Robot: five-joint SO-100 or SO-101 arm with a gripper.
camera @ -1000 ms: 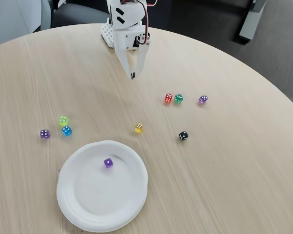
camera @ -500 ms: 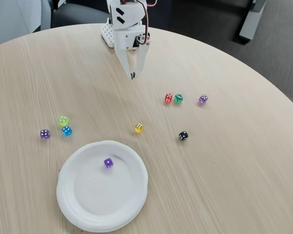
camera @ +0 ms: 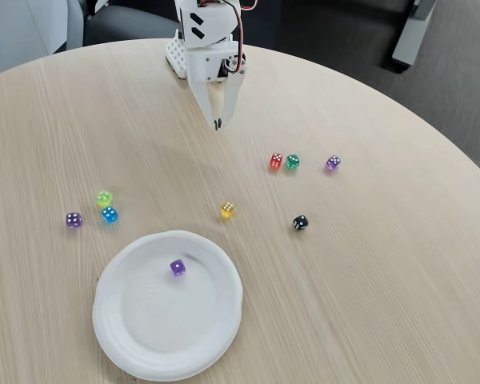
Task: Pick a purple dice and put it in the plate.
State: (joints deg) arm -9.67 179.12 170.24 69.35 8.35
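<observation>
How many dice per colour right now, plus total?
Purple: 3, one in the plate at, one left, one right
Yellow-green: 1
Blue: 1
Yellow: 1
Red: 1
Green: 1
Black: 1
Total: 9

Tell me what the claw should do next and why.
Probably nothing more than staying parked: a purple dice already lies in the plate, and the claw hangs shut and empty near the arm's base, away from the other dice.

Nine dice in all: one purple dice (camera: 178, 267) on the one plate (camera: 216, 336), eight more scattered on the surface (camera: 368, 272).
</observation>
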